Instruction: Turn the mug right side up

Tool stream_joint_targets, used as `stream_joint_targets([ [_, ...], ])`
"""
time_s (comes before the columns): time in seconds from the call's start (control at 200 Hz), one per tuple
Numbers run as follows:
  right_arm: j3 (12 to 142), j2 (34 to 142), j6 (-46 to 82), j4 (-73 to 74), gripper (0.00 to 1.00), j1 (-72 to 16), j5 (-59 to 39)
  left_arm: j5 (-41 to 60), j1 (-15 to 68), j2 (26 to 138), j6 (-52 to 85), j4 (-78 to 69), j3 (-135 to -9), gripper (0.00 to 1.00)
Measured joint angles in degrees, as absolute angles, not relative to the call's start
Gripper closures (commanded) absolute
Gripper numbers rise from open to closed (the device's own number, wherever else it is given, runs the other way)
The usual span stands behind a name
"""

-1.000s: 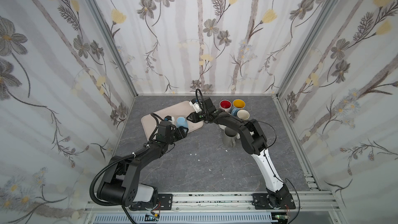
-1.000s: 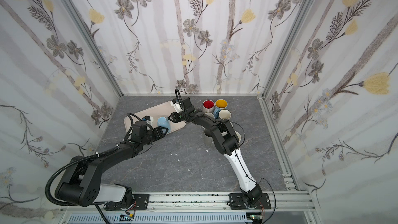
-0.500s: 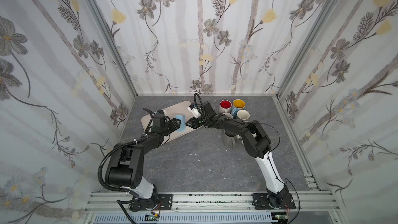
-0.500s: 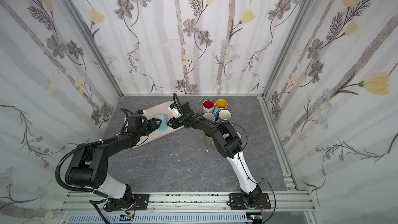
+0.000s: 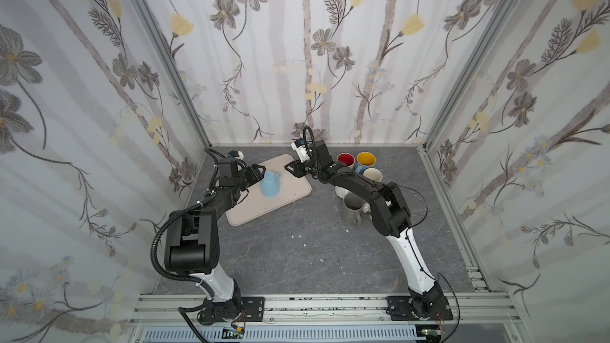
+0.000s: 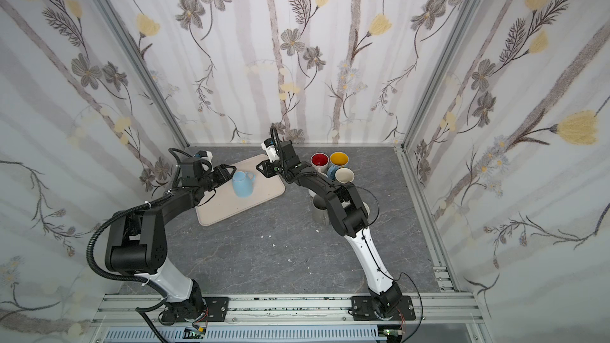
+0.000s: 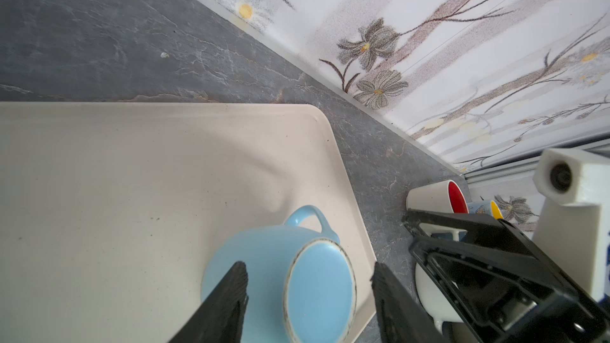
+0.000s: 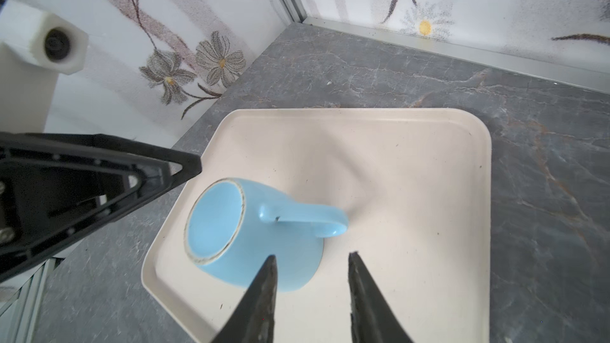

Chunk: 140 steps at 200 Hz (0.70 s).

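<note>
While mouth-down on tray (image 5: 264,208), pale blue mug (image 5: 271,186) shows dark-ringed base.

Right pincer (image 5: 287,167) and left pincer (image 5: 262,169) have drawn back from the mug (image 5: 270,187)

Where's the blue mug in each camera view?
In a top view: blue mug upside down on the beige tray.
In a top view: mug on that tray.
Left wrist: mug between the left fingers.
Right wrist: mug just beyond the right fingers.
Shared landmark: the tray.
</note>
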<state>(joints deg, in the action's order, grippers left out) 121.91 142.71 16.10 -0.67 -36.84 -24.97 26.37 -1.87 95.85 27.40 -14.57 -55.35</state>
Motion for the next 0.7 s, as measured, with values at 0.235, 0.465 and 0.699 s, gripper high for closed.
stream_joint_targets([
  [0.235, 133.4, 154.3, 21.0, 4.1, 0.65, -36.8, -24.9, 26.9, -2.1, 99.8, 27.0, -12.4, -56.8, 0.39],
  [0.465, 133.7, 156.4, 23.1, 8.9, 0.65, -36.8, -25.5, 31.3, -2.0, 109.5, 25.5, -8.3, -68.9, 0.48],
  [0.699, 133.8, 156.6, 23.0, 9.1, 0.66, -37.0, -30.3, 34.8, -0.4, 115.9, 21.8, -2.0, -78.9, 0.58],
])
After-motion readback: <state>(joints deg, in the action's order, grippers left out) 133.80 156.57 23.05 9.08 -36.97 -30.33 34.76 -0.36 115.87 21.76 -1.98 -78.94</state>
